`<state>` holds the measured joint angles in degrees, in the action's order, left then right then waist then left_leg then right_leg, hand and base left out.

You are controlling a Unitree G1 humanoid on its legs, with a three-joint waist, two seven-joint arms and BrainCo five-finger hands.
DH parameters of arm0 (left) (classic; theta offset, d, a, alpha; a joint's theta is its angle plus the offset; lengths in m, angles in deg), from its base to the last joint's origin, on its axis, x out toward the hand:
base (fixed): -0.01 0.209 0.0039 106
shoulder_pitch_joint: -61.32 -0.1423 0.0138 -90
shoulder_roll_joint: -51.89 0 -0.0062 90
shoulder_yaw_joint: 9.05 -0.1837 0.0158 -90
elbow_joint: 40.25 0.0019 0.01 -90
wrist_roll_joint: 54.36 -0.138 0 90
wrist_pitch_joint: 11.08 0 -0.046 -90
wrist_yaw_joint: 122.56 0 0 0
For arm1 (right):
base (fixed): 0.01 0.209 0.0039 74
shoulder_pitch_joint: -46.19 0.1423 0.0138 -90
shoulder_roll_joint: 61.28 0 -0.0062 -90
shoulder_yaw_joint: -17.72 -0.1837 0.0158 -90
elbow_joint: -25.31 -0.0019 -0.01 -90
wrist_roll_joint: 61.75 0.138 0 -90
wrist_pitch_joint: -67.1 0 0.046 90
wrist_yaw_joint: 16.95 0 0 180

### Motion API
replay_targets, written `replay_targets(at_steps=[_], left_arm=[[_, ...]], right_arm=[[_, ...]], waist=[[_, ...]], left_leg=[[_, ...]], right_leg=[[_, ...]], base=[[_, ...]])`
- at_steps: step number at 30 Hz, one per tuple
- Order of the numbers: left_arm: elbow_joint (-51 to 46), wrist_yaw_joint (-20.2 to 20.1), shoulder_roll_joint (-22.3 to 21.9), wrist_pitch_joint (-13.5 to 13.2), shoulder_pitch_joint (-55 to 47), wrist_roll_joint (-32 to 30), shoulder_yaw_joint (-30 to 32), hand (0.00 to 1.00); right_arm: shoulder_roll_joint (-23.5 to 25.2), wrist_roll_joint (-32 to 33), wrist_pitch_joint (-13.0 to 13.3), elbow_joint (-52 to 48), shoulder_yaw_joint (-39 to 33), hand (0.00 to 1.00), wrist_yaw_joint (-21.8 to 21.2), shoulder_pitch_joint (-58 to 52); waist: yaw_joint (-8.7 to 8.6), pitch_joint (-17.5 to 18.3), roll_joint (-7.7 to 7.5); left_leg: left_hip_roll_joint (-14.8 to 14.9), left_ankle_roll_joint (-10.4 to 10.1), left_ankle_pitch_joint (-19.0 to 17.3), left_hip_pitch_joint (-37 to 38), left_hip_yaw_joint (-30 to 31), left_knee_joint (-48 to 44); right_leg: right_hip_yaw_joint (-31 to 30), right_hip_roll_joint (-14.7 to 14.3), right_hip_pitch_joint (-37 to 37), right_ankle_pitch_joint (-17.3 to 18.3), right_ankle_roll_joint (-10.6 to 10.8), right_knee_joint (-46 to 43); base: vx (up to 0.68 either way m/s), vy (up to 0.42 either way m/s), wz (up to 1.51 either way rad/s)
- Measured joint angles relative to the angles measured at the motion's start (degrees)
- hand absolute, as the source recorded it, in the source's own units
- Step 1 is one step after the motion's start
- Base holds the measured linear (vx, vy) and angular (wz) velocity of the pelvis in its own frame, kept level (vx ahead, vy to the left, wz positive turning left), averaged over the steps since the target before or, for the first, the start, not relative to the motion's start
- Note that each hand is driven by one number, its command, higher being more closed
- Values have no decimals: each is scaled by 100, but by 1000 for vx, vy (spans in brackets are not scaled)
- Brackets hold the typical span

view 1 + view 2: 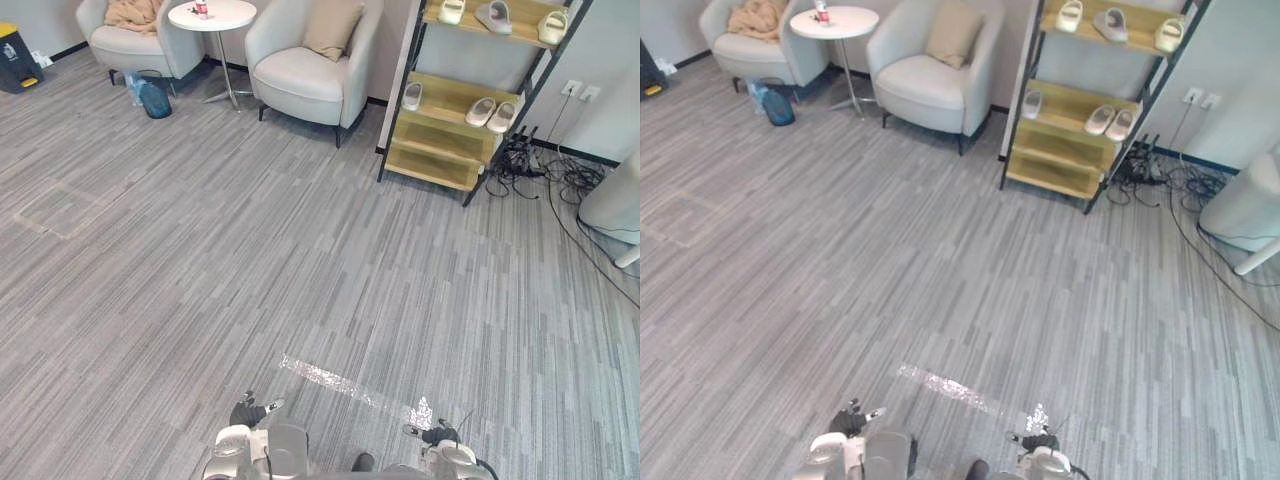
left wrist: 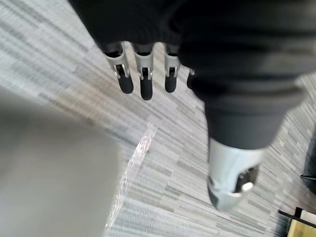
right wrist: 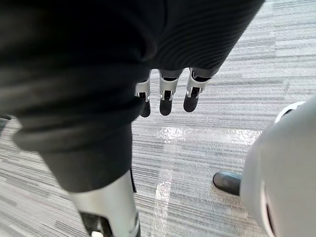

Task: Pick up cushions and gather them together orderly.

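Observation:
A tan cushion (image 1: 333,27) leans upright against the back of the white armchair (image 1: 300,80) at the far side of the room. On a second armchair (image 1: 125,45) at the far left lies a crumpled peach cushion or blanket (image 1: 133,13). Both are far from my hands. My left hand (image 2: 143,74) hangs over bare grey carpet with straight fingers and holds nothing. My right hand (image 3: 168,94) hangs the same way, open and empty, above a shiny strip of tape (image 3: 197,134) on the floor.
A round white side table (image 1: 212,15) with a red can stands between the armchairs, a blue bag (image 1: 153,98) below it. A wooden shoe rack (image 1: 445,165) with slippers stands at the back right, with tangled cables (image 1: 560,175) beside it. Wide carpet lies ahead.

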<state>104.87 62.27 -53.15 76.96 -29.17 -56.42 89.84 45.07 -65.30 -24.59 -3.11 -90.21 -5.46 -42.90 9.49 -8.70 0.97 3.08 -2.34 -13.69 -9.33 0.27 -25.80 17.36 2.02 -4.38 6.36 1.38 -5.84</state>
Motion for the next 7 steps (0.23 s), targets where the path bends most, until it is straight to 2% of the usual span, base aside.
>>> replay_targets(at_steps=[4,7], left_arm=[[37,-7,0,7,-9,-1,15,0],[138,-8,0,8,-32,-2,13,0]], right_arm=[[39,-56,-1,-20,0,0,-11,-33],[144,-57,-1,-153,-117,0,-16,-204]], waist=[[5,26,-43],[5,178,-106]], left_leg=[[-146,5,3,408,-184,318],[-230,112,68,619,-252,703]], right_leg=[[-160,151,-212,-29,46,132],[-264,211,-254,-47,82,276]], base=[[154,71,-17],[67,-6,-15]])
